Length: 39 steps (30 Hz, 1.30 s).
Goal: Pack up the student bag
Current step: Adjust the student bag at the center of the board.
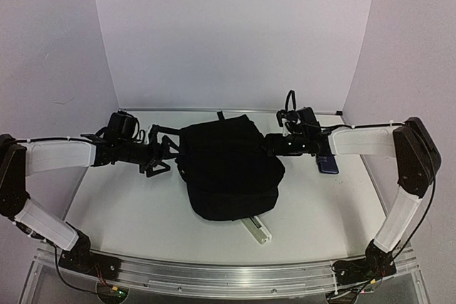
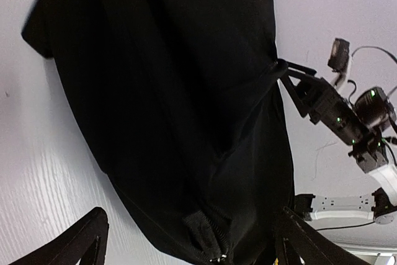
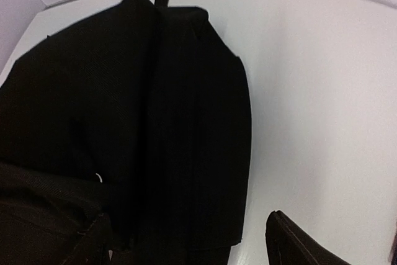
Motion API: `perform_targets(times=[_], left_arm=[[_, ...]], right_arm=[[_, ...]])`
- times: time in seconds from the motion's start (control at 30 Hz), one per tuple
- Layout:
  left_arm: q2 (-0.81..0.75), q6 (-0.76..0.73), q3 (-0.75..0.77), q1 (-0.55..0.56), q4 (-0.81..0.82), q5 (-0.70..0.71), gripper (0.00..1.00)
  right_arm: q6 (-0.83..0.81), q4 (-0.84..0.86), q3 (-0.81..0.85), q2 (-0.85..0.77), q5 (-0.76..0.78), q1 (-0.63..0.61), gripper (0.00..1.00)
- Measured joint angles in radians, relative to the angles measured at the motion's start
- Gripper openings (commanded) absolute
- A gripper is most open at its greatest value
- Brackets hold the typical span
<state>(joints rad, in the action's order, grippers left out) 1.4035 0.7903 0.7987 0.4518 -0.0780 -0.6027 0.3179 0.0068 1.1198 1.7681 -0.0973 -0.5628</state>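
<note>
The student bag is a large black backpack lying flat in the middle of the white table, rounded end toward me. My left gripper is at its left edge, open, by the straps. In the left wrist view the bag fills the frame, and its zippered edge with a small metal pull lies between the wide-spread fingers of that gripper. My right gripper is at the bag's upper right side. In the right wrist view it is open over the bag's edge.
A dark blue flat object lies on the table under the right forearm. A pale, long narrow item sticks out from under the bag's near edge. Flat white walls close in the back and sides. The right arm shows in the left wrist view.
</note>
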Motion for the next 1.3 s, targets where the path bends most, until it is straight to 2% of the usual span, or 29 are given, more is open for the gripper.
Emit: perform_targets(times=[0.07, 0.1, 0.2, 0.3, 0.4, 0.47, 0.5, 0.6, 0.73, 0.87, 0.93, 1.0, 1.07, 1.13, 1.2, 1.3], left_arm=[[-0.028, 0.032, -0.044, 0.022, 0.000, 0.004, 0.91], [-0.038, 0.050, -0.065, 0.028, 0.002, 0.004, 0.88], [-0.044, 0.100, -0.110, 0.038, 0.035, -0.001, 0.75], [-0.007, 0.154, -0.120, 0.041, 0.120, -0.025, 0.53], [0.070, 0.198, -0.118, 0.041, 0.241, -0.056, 0.25], [0.123, 0.214, -0.112, 0.040, 0.293, -0.071, 0.10], [0.146, 0.210, -0.101, 0.040, 0.299, -0.074, 0.05], [0.200, 0.197, -0.056, 0.036, 0.298, -0.078, 0.00], [0.243, 0.128, 0.028, -0.015, 0.265, -0.085, 0.00], [0.339, 0.039, 0.163, -0.094, 0.233, -0.107, 0.02], [0.419, -0.032, 0.263, -0.129, 0.203, -0.107, 0.06], [0.502, -0.102, 0.378, -0.151, 0.156, -0.094, 0.16], [0.569, -0.167, 0.484, -0.168, 0.119, -0.074, 0.32], [0.610, -0.227, 0.573, -0.181, 0.084, -0.043, 0.52], [0.612, -0.270, 0.628, -0.188, 0.050, -0.009, 0.68], [0.586, -0.344, 0.669, -0.190, 0.003, 0.072, 0.83]], right_arm=[[0.006, -0.001, 0.000, 0.016, -0.067, 0.021, 0.65], [0.008, 0.000, 0.000, 0.020, -0.094, 0.026, 0.58], [0.019, 0.005, 0.000, 0.026, -0.159, 0.030, 0.41], [0.025, 0.014, -0.001, 0.034, -0.221, 0.030, 0.18], [0.039, 0.032, -0.011, 0.035, -0.258, 0.032, 0.02], [0.045, 0.047, -0.022, 0.035, -0.272, 0.033, 0.00], [0.050, 0.055, -0.029, 0.035, -0.278, 0.034, 0.00], [0.062, 0.081, -0.060, 0.035, -0.302, 0.037, 0.00], [0.088, 0.118, -0.116, 0.016, -0.340, 0.032, 0.00], [0.134, 0.150, -0.153, -0.013, -0.340, -0.030, 0.00], [0.162, 0.165, -0.154, -0.019, -0.320, -0.096, 0.00], [0.197, 0.191, -0.154, -0.021, -0.297, -0.192, 0.01], [0.227, 0.225, -0.152, -0.024, -0.294, -0.288, 0.18], [0.261, 0.251, -0.147, -0.032, -0.292, -0.380, 0.42], [0.272, 0.258, -0.145, -0.057, -0.277, -0.426, 0.58], [0.261, 0.220, -0.127, -0.124, -0.196, -0.425, 0.74]])
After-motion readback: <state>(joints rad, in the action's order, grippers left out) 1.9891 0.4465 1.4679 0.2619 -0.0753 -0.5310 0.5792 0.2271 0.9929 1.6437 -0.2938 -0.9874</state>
